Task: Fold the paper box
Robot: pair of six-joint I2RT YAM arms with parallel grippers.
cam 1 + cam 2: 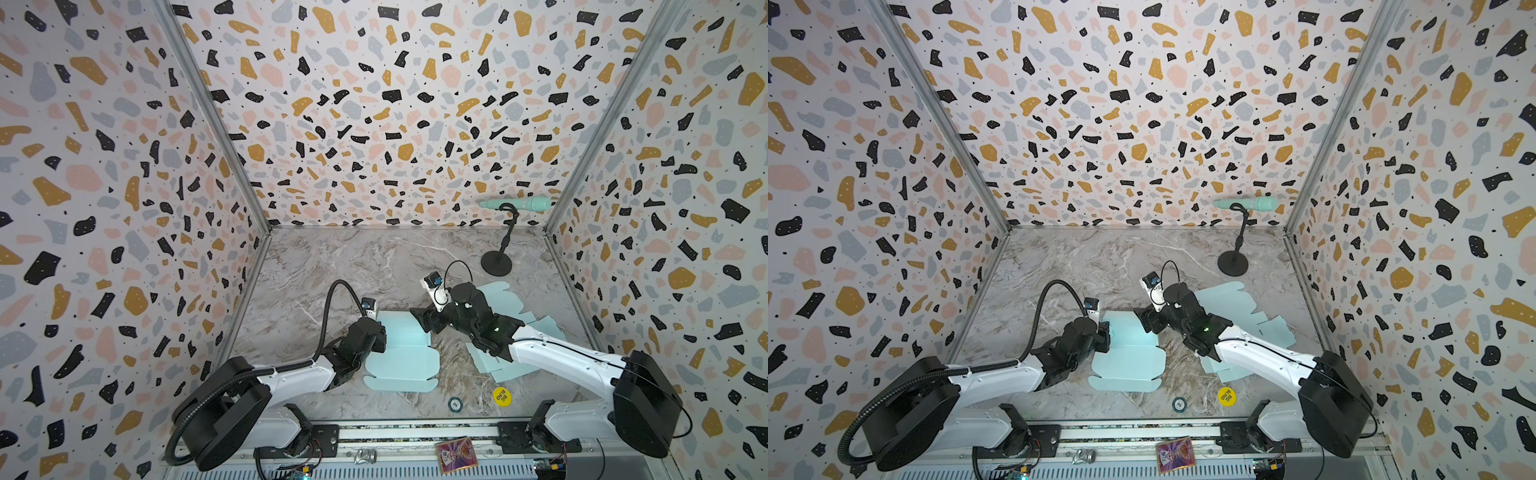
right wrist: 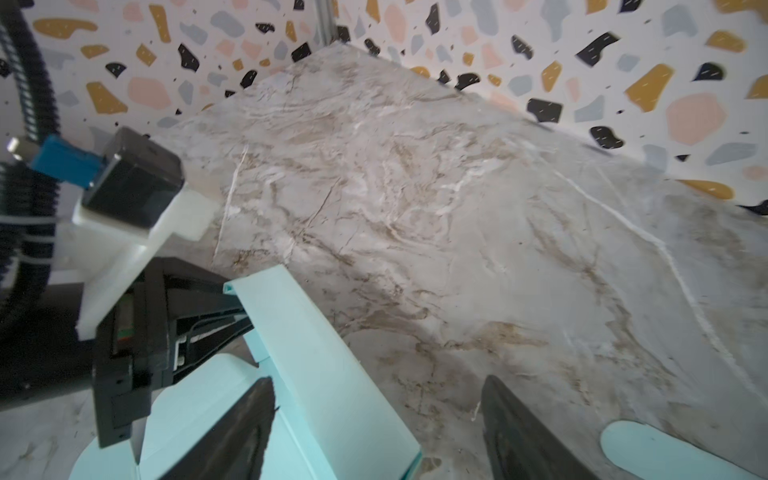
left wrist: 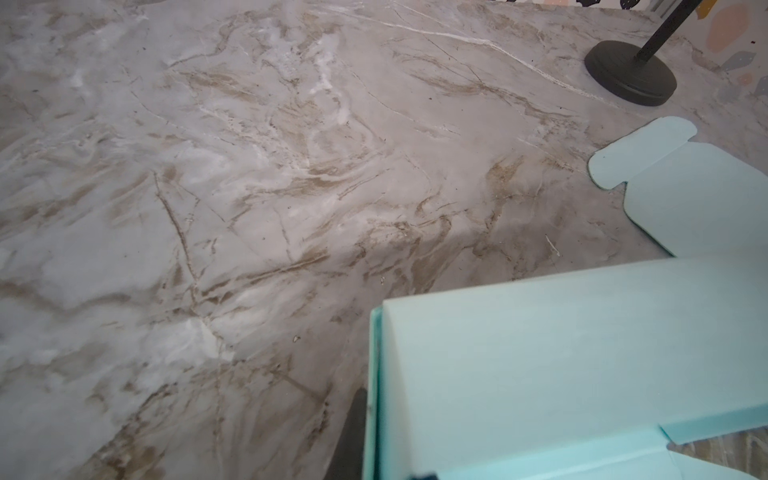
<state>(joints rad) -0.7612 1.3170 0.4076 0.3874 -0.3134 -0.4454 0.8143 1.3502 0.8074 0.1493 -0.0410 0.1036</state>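
Nearest: rail (image 1: 415, 432) at my base, with a playing card (image 1: 456, 455) and a crumpled foil scrap (image 1: 365, 456) on it. Just past it, on the marble tabletop (image 1: 332, 266), sits a yellow BIG BLIND chip (image 1: 502, 396) with a darker chip (image 1: 456, 404) near it, not touching.

Room: terrazzo-print walls (image 1: 374, 104) on three sides, metal corner posts (image 1: 216, 112) at the back corners. Surface is grey marble with brown veining, matte.

Task piece: paper box (image 1: 401, 357), a mint die-cut blank lying front-middle between my arms. Most of it is flat; the far-end panel is folded up off the table. My left gripper (image 1: 381, 332) is pinched tight on the left end of that raised panel. The right wrist view shows the left gripper (image 2: 239, 309) clamping the folded edge. My right gripper (image 1: 422, 321) stands wide at the panel's right end with nothing clamped. One finger (image 2: 232, 432) sits over the box's inner side, the other over bare marble.

Edges: the box's near, tabbed edge stops short of the chips. A stack of spare blanks (image 1: 505, 299) lies under my right forearm, toward the right wall. A mint microphone (image 1: 528, 203) on a black stand (image 1: 496, 264) occupies the far right corner. Open marble runs from the box to the back wall and the left wall.
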